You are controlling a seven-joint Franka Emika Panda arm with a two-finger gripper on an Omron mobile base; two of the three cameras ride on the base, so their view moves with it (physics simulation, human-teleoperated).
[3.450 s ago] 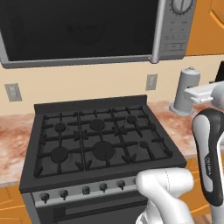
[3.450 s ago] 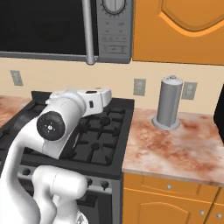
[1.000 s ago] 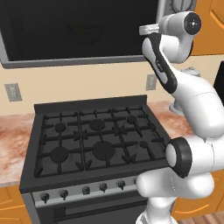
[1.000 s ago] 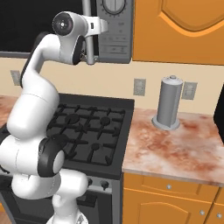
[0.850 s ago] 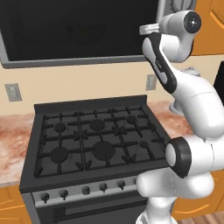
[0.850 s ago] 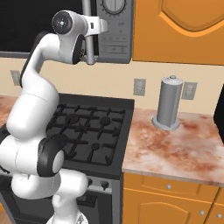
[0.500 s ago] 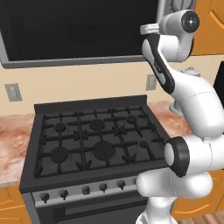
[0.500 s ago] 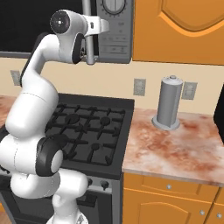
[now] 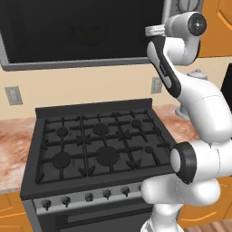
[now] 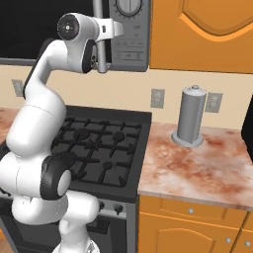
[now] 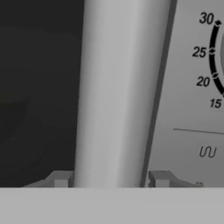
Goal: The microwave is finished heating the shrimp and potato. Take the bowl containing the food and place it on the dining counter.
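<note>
The grey microwave hangs above the stove with its dark glass door closed. The bowl, potato and other food are hidden behind that door. The dining counter is out of view. My gripper is raised to the door's right edge, beside the dial panel. In the hand view the upright grey door handle stands between my fingertips, and my gripper is shut on it, pads tight against both sides. From the left base view, the gripper meets the door at its right end.
A black gas stove sits directly below the microwave. To its right, a mottled worktop carries a tall grey canister. Orange cabinets flank the microwave on the right, with wall outlets beneath.
The arm rose from low beside the stove to the microwave door handle. Over the last second the arm stayed put and the jaws narrowed onto the handle.
</note>
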